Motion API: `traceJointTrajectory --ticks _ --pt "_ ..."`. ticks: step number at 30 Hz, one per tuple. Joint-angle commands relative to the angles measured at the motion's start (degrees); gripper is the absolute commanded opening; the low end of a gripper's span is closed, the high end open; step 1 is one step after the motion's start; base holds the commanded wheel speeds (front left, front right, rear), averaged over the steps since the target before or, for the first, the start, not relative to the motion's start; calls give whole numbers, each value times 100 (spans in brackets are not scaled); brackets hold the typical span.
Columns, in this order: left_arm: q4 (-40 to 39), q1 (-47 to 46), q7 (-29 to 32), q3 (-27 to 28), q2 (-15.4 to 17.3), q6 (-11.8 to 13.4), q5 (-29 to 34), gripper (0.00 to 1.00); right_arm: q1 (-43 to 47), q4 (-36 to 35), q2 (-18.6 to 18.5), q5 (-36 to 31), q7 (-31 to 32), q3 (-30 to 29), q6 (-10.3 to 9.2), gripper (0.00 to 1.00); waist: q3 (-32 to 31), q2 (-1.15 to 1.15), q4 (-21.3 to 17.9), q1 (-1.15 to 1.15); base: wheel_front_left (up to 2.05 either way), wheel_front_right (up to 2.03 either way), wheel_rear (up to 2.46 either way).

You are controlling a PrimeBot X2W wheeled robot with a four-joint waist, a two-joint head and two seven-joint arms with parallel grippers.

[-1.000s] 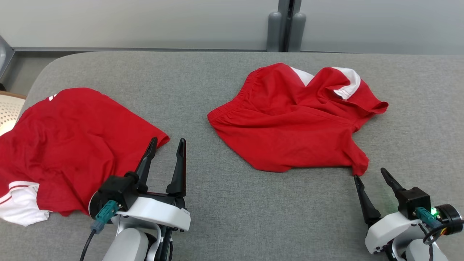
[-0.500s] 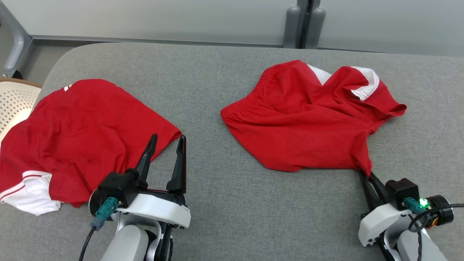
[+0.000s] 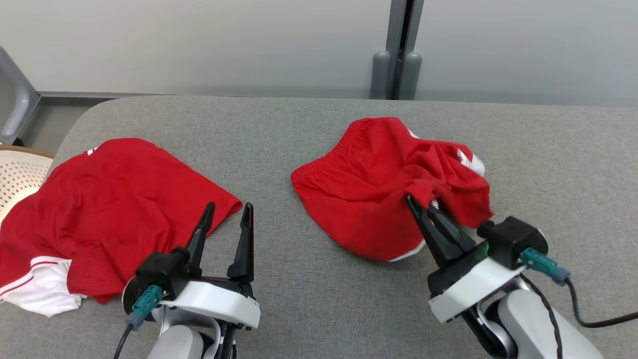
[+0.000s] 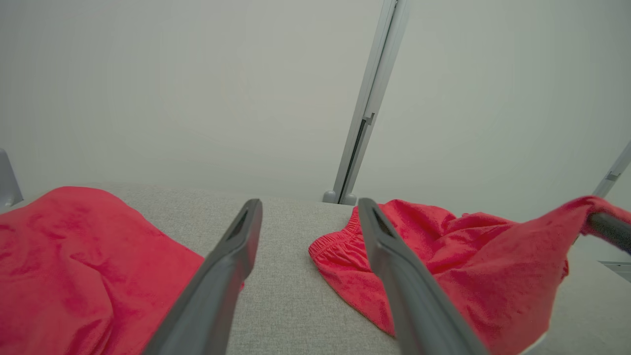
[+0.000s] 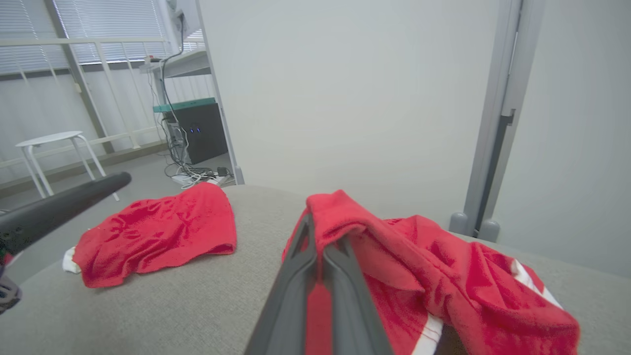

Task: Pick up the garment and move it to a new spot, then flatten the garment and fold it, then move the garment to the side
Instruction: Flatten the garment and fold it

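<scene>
While the right claw (image 3: 411, 201) pinches garment 1 (image 3: 359, 189), garment 2 (image 3: 114, 199) lies apart.

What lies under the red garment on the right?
The grey table shows around the red garment; the right gripper holds one edge up. Anything beneath the bunched cloth is hidden.

The red garment (image 3: 364, 199), white-trimmed, lies crumpled on the grey surface (image 3: 299, 124), its near corner raised clear.
</scene>
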Motion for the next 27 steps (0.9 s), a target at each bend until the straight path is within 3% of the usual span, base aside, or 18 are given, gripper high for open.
traceJointTrajectory --ticks 1,6,11,18,21,27 --pt "2 46 -11 18 21 17 -44 100 -115 -268 -109 166 83 51 -2 0 -35 0 -21 0 0 0 0" --pt "-12 101 -11 -4 21 13 -45 100 -224 -953 -213 754 459 -477 -2 0 -72 0 -10 0 0 0 0" --pt "-31 125 -11 -29 21 -10 -2 100 -356 -845 -152 745 1204 -1276 -1 0 5 0 33 0 0 0 0" --pt "-48 -100 -11 -182 21 -14 -68 100 -978 146 -154 451 2252 -1833 -1 0 294 0 268 0 0 0 0" --pt "-56 -154 -11 -230 20 2 -101 100 -1194 526 -208 312 2421 -1821 -1 0 390 0 363 0 0 0 0" --pt "-86 -290 -11 -416 21 35 -215 100 -1955 1943 -363 -19 2465 -2169 -2 0 710 0 723 0 0 0 0"
